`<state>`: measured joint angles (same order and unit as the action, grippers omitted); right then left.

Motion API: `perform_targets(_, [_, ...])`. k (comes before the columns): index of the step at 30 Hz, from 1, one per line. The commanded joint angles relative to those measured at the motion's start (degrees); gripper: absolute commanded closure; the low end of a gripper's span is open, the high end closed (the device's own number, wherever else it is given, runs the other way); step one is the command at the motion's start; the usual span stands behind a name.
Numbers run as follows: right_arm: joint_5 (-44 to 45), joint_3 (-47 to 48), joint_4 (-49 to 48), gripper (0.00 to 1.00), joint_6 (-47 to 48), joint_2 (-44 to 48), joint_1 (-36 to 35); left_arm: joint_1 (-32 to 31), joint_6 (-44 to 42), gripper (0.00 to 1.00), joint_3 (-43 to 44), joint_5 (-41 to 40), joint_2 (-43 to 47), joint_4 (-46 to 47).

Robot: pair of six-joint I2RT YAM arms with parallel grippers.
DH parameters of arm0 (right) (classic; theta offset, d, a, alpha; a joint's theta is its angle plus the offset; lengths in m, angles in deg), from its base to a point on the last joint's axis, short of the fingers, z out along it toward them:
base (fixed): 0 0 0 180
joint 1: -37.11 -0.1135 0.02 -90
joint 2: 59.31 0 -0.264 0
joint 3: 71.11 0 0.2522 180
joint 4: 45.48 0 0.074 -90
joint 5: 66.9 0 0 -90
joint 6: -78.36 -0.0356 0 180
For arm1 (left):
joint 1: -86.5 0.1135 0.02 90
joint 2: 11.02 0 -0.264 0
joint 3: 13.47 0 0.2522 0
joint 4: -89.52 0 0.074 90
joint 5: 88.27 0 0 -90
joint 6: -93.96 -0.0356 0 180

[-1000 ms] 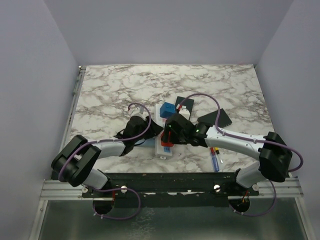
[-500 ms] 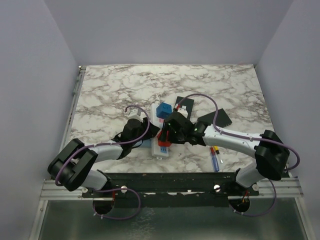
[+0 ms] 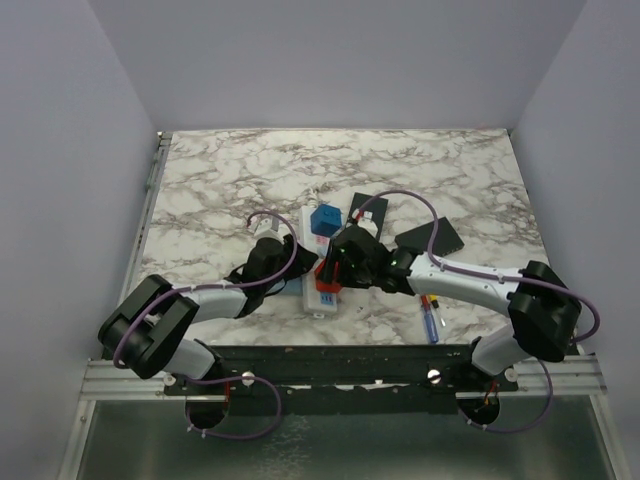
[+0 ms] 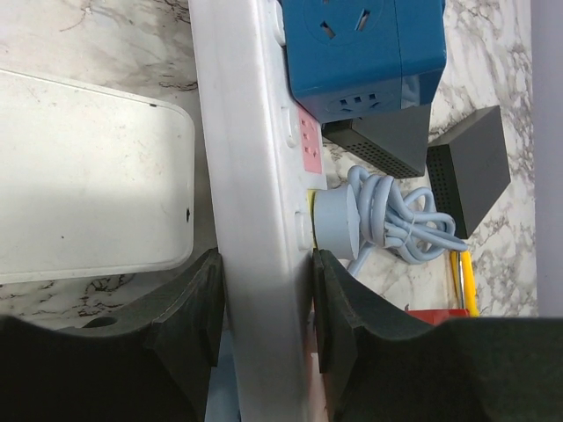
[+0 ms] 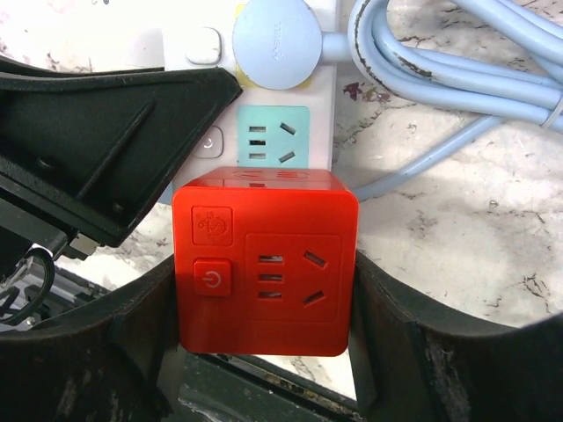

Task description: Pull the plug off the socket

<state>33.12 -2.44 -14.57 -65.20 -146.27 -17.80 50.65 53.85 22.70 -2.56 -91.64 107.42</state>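
Filling most of the top view, the marbled worktop (image 3: 220,180) carries both arms, which reach in from 6 o'clock and meet near its centre. The socket (image 4: 251,176), a long white strip, lies there running roughly from 12 to 6 o'clock. The left end effector (image 4: 264,290) is clamped on it, with one dark pad pressed against each long side near the middle of its length.

A white flat box (image 4: 88,176) lies just beside the socket at its 9 o'clock in the left wrist view. Two black boxes (image 3: 368,208) (image 3: 432,238) rest between 1 and 3 o'clock of the socket, apart from it.

A blue cube (image 4: 361,53) sits on the socket's 12 o'clock end. Nearer the 6 o'clock end, the right end effector (image 5: 264,299) is closed on the red cube plug (image 5: 266,262), its fingers against two opposite faces. Whether the cube is seated in the strip or lifted off it cannot be told.

At 12 o'clock of the red cube, past a green outlet panel (image 5: 273,141), a round light-blue plug (image 5: 274,42) is seated in the socket. Its cable (image 4: 396,215) is coiled at 3 o'clock.

A small screwdriver (image 3: 430,318) lies at 4 o'clock of the socket.
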Motion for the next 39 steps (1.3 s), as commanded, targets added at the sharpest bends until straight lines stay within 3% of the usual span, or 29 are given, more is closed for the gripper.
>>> perform_targets(1, [5.70, -2.36, -2.20, 1.00, -0.32, 1.17, 0.76, 0.08, 1.02, 1.00, -0.19, -4.74, -2.51, -6.09])
perform_targets(8, [8.37, -3.55, -2.81, 1.00, -0.59, 4.27, 0.25, 0.17, 0.58, 1.00, 0.07, -5.37, -3.08, -7.31])
perform_targets(19, [10.23, -0.76, -1.23, 1.00, 0.55, 6.24, 0.25, 0.17, -7.30, 1.00, -0.35, -8.98, -0.84, -9.01])
perform_targets(31, [14.35, 1.61, 4.14, 1.00, 1.86, 13.96, 0.25, 0.18, -6.30, 1.00, -0.11, -8.35, -0.89, -9.51])
perform_targets(39, [21.18, 4.34, 11.67, 1.00, 6.31, 16.22, 0.66, 0.18, -3.25, 1.00, 1.45, -3.56, 4.50, -10.50])
